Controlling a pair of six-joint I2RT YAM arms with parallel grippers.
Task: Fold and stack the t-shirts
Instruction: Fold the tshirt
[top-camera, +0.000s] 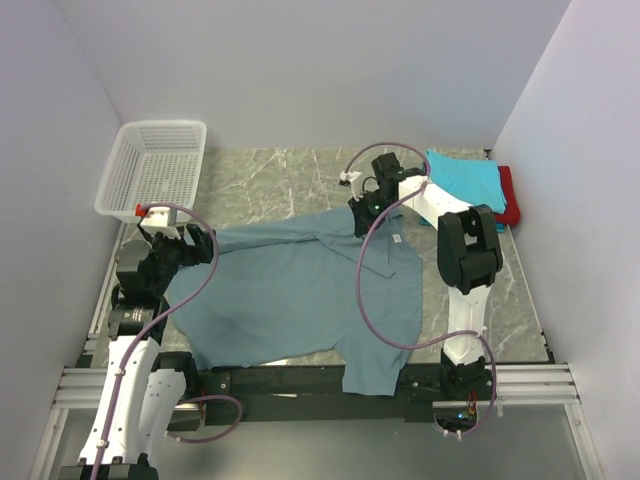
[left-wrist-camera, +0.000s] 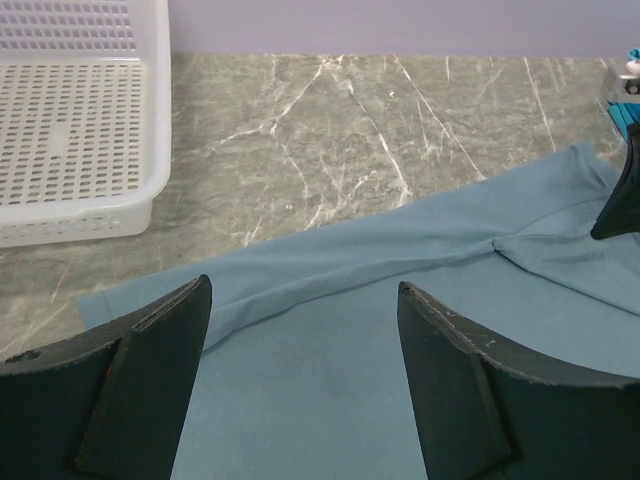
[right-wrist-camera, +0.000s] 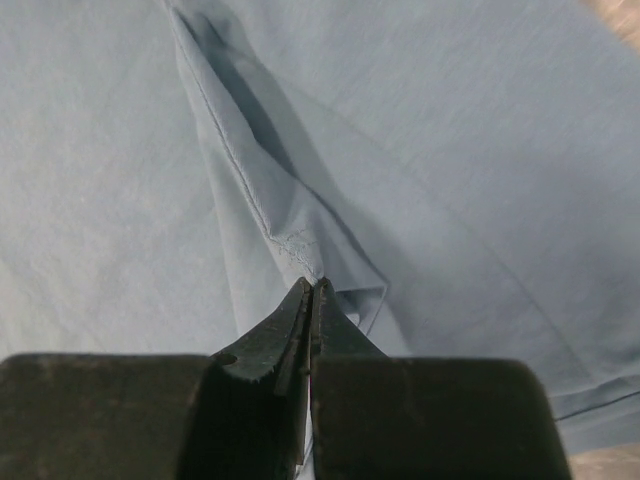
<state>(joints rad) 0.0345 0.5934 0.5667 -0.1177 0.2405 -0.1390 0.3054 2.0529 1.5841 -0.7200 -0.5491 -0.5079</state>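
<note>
A large dusty grey-blue t-shirt (top-camera: 300, 295) lies spread over the marble table, its neck label (top-camera: 397, 239) facing up at the right. My right gripper (top-camera: 362, 218) is shut on a stitched fold of this shirt (right-wrist-camera: 290, 240) at its far edge, the cloth pinched between the fingertips (right-wrist-camera: 316, 287). My left gripper (left-wrist-camera: 305, 290) hovers open over the shirt's left part (left-wrist-camera: 330, 380), with nothing between its fingers. A turquoise folded t-shirt (top-camera: 465, 180) lies on a red one (top-camera: 509, 192) at the far right.
A white mesh basket (top-camera: 155, 165) stands at the far left corner, also seen in the left wrist view (left-wrist-camera: 75, 130). Bare marble (top-camera: 290, 185) lies between the basket and the right arm. Walls close in the table on three sides.
</note>
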